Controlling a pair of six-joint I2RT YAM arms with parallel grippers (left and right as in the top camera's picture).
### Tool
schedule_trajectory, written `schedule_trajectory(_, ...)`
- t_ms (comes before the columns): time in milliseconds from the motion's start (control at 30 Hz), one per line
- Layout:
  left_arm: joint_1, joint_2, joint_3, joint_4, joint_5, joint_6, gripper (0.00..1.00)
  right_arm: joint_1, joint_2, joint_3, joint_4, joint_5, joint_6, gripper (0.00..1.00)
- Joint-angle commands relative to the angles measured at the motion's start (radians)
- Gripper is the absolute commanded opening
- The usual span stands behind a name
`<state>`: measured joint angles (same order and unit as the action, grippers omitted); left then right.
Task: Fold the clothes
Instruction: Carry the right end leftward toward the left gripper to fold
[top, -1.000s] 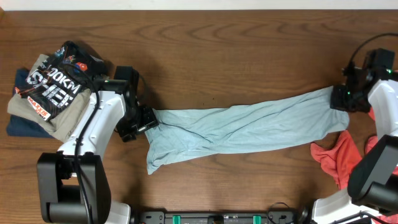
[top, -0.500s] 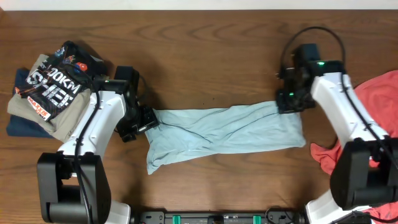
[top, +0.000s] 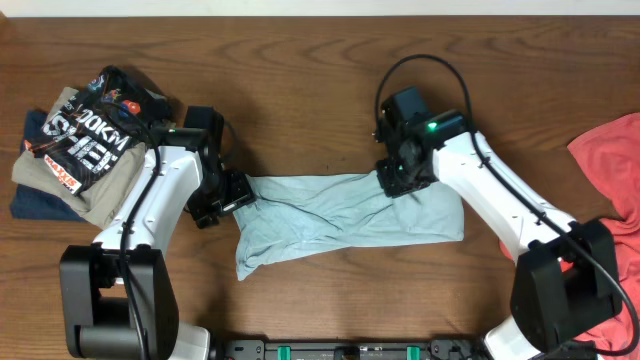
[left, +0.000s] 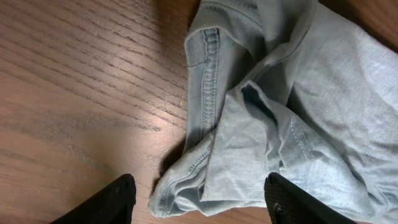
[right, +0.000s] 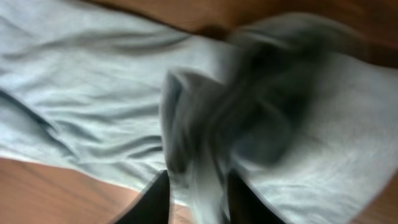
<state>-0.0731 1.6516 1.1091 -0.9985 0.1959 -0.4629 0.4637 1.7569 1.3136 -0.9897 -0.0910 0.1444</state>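
the shirt (top: 340, 212) lies at the table's (top: 300, 80) middle, nearer the front edge. my left gripper (top: 233, 193) stands at its left end, jaws apart astride the hem. my right gripper (top: 395, 178) is at its back edge; blur hides whether it grips. a red garment (top: 610, 150) lies at the right edge.

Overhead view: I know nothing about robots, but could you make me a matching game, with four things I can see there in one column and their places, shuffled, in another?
Things
1. pale blue-grey soft fabric T-shirt
2. coral-red fabric garment
3. pile of folded clothes topped by a black printed shirt
4. left gripper

Places
A. at the right edge of the brown wooden table
B. at the T-shirt's left end
C. on the left side of the table
D. stretched across the middle of the table

Pairs: 1-D, 2-A, 3-C, 4-B
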Motion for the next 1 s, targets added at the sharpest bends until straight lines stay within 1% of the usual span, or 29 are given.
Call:
schedule_trajectory(0,0.003,-0.008,0.006,-0.007,-0.005,0.017,0.68,0.040,-0.004,-0.008,-0.007,-0.031,0.015,0.54)
schedule_trajectory(33,0.003,-0.008,0.006,-0.007,-0.005,0.017,0.68,0.048,-0.004,-0.008,-0.013,-0.029,0.014,0.59)
schedule_trajectory(167,0.003,-0.008,0.006,-0.007,-0.005,0.017,0.69,0.054,-0.004,-0.008,-0.021,-0.003,-0.007,0.49)
schedule_trajectory(200,0.003,-0.008,0.006,-0.008,-0.005,0.018,0.69,0.052,-0.004,-0.008,-0.022,0.013,-0.006,0.49)
schedule_trajectory(300,0.003,-0.008,0.005,-0.014,-0.005,0.022,0.73,0.040,-0.004,-0.008,-0.028,0.090,0.029,0.60)
schedule_trajectory(433,0.003,-0.008,-0.001,-0.016,-0.006,0.026,0.77,0.027,-0.004,-0.008,-0.035,0.136,0.069,0.63)
schedule_trajectory(467,0.003,-0.008,-0.005,-0.013,-0.006,0.026,0.77,0.026,-0.004,-0.009,-0.035,0.133,0.069,0.63)
schedule_trajectory(567,0.003,-0.008,-0.021,-0.002,-0.006,0.025,0.78,0.027,-0.004,-0.017,-0.034,0.111,0.069,0.57)
schedule_trajectory(667,0.003,-0.008,-0.039,0.006,-0.006,0.025,0.78,0.029,-0.004,-0.054,-0.016,0.071,0.069,0.57)
schedule_trajectory(767,0.003,-0.008,-0.052,0.010,-0.006,0.025,0.78,0.032,-0.004,-0.132,0.032,0.040,0.069,0.57)
schedule_trajectory(833,0.003,-0.008,-0.055,0.010,-0.006,0.025,0.78,0.035,-0.004,-0.183,0.068,-0.004,0.069,0.50)
schedule_trajectory(867,0.003,-0.008,-0.056,0.010,-0.006,0.025,0.78,0.037,-0.004,-0.206,0.087,-0.045,0.068,0.44)
schedule_trajectory(933,0.003,-0.008,-0.056,0.013,-0.006,0.025,0.78,0.039,-0.004,-0.232,0.101,-0.105,0.063,0.26)
schedule_trajectory(967,0.003,-0.008,-0.056,0.013,-0.006,0.025,0.78,0.040,-0.004,-0.237,0.097,-0.122,0.056,0.09)
